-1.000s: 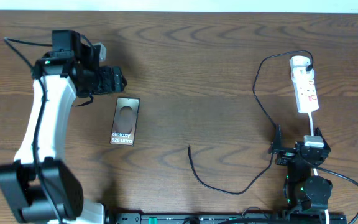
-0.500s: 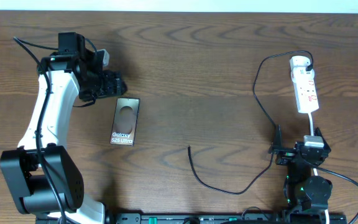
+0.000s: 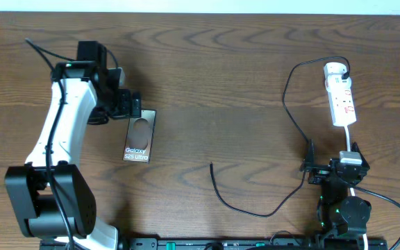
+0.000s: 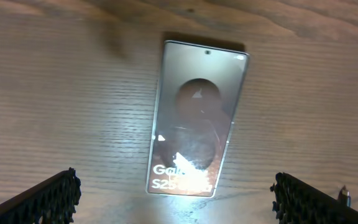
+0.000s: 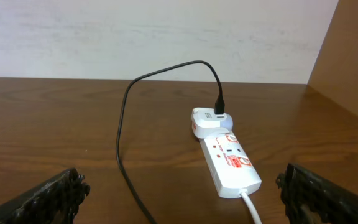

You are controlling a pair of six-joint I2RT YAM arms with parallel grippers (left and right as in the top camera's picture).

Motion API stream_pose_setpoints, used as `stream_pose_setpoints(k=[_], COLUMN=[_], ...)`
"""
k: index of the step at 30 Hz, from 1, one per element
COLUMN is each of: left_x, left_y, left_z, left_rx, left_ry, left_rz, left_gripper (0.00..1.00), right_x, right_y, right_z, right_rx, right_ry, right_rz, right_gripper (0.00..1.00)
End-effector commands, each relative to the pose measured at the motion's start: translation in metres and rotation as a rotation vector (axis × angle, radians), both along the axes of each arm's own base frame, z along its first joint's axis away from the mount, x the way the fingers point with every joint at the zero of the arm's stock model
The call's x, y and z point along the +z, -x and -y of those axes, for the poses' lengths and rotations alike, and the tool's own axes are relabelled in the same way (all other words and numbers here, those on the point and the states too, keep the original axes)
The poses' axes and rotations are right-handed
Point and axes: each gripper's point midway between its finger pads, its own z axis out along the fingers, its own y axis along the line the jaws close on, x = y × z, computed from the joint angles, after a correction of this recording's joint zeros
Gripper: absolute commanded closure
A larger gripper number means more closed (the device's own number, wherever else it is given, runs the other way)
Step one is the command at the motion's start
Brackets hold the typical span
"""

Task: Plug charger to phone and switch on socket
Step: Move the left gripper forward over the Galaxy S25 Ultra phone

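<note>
The phone (image 3: 139, 136) lies flat, screen up, left of centre on the table; in the left wrist view the phone (image 4: 197, 118) sits just ahead of the fingers. My left gripper (image 3: 126, 105) hovers at the phone's far end, open and empty, and the left gripper (image 4: 176, 200) spans wider than the phone. The white socket (image 3: 342, 97) lies at the far right, also seen as socket (image 5: 229, 162). The charger (image 3: 290, 125) runs from the socket's adapter in a loop to a free end near mid-table; the charger (image 5: 120, 137) curves left. My right gripper (image 3: 332, 161) stands open, short of the socket.
A white cord (image 5: 251, 205) leaves the socket's near end toward the right arm's base. A pale wall (image 5: 154, 37) rises behind the table's far edge. A brown panel (image 5: 353, 56) stands at the right.
The left arm has swung right and nearer, bringing its gripper down over the phone's far end, and its fingers have spread a little wider. The right arm, cable and socket are unmoved.
</note>
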Motion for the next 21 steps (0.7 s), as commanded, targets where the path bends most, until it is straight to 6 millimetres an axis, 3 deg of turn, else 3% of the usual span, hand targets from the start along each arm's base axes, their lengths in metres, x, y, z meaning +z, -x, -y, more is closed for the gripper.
stream_pose_setpoints(k=[1, 12, 21], left_x=[0.002, -0.017, -0.021], left_y=[-0.001, 0.009, 0.003], left_z=[0.010, 0.010, 0.010], left_rx=[-0.040, -0.047, -0.049], left_ry=[-0.024, -0.044, -0.041], left_rz=[0.008, -0.020, 0.005], left_gripper=[0.02, 0.02, 0.02], right_x=[0.000, 0.000, 0.000], right_y=[0.000, 0.000, 0.000], right_z=[-0.002, -0.002, -0.002], right_rx=[0.010, 0.010, 0.010], right_ry=[0.008, 0.008, 0.008], right_rz=[-0.001, -0.001, -0.001], right_gripper=[0.01, 0.01, 0.01])
